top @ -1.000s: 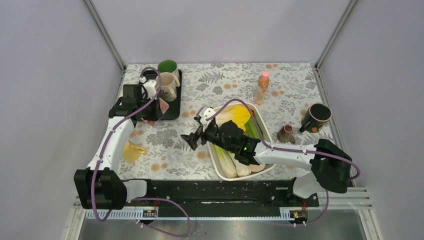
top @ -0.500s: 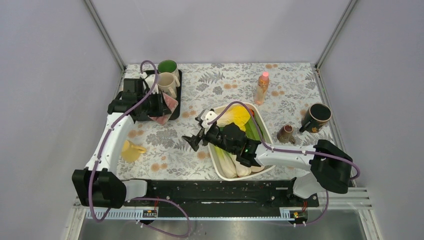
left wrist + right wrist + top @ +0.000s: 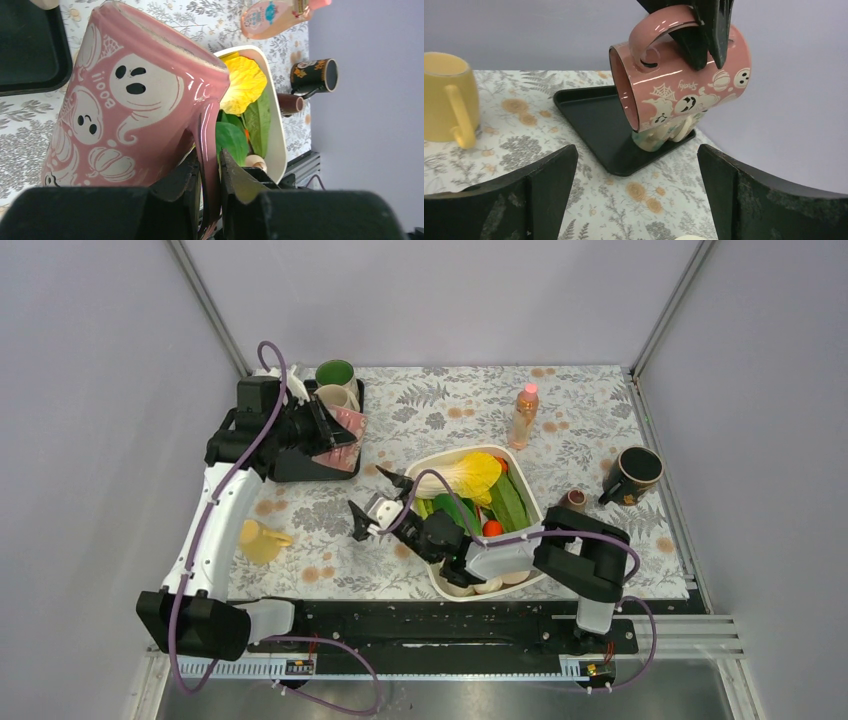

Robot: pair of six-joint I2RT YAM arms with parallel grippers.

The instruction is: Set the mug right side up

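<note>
Over the black tray (image 3: 300, 468), you have lifted the pink mug (image 3: 343, 428) higher and swung it sideways within the last second; the right gripper (image 3: 371, 501) drew back, jaws apart. At the left wrist, the left gripper (image 3: 209, 167) pinches the glossy ceramic handle (image 3: 206, 142). From the right wrist, its round mouth faces sideways: half turned.

The pink ghost mug (image 3: 689, 95) bears the only lettering that can be read. In the right wrist view a word that looks like "Spooky" runs upside down on its wall. In the left wrist view "Boo!" stands sideways. The label on the bottle (image 3: 272, 15) is too blurred to read.
</note>
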